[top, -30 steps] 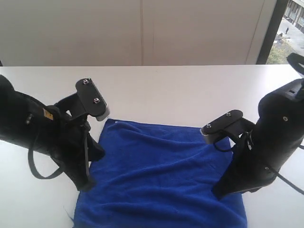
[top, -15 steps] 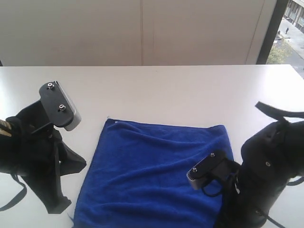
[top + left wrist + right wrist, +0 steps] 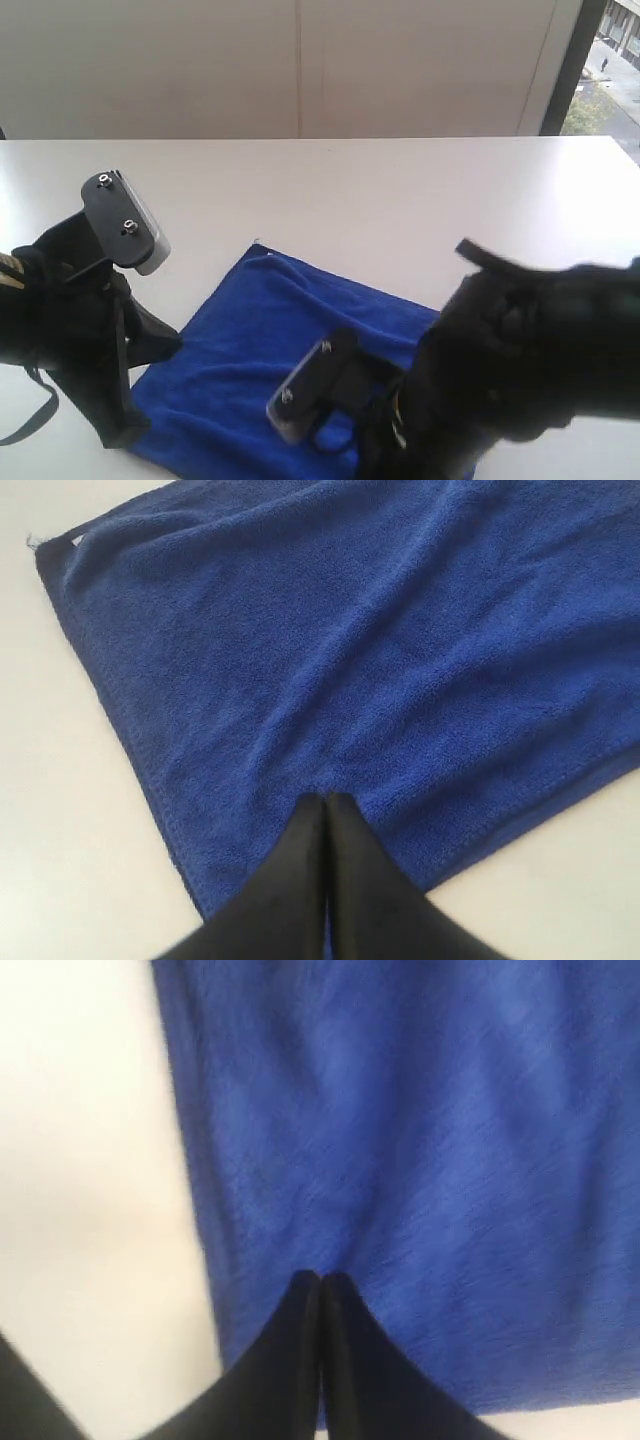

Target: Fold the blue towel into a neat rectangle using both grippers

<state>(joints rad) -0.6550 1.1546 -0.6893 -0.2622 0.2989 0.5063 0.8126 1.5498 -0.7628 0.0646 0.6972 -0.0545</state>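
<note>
The blue towel (image 3: 250,340) lies spread on the white table, turned so that its far edge slants. In the left wrist view the towel (image 3: 350,630) shows a small white label (image 3: 78,540) at one corner. My left gripper (image 3: 326,798) is shut, its tips over the towel near an edge; in the exterior view the left gripper (image 3: 120,437) points down at the towel's near left corner. My right gripper (image 3: 320,1278) is shut too, tips on the blurred towel (image 3: 420,1130) close to a side edge. No fabric shows between either pair of jaws. The right arm (image 3: 530,360) hides the towel's right part.
The white table (image 3: 400,190) stretches behind and beside the towel. A pale wall (image 3: 300,60) runs along its far edge, with a window (image 3: 610,60) at the far right. The right arm's camera mount (image 3: 305,395) juts over the towel.
The right arm has swung down and leftward across the towel. The towel has turned, its right side pulled nearer. The left arm drew back to the left a second ago and has since barely moved.
</note>
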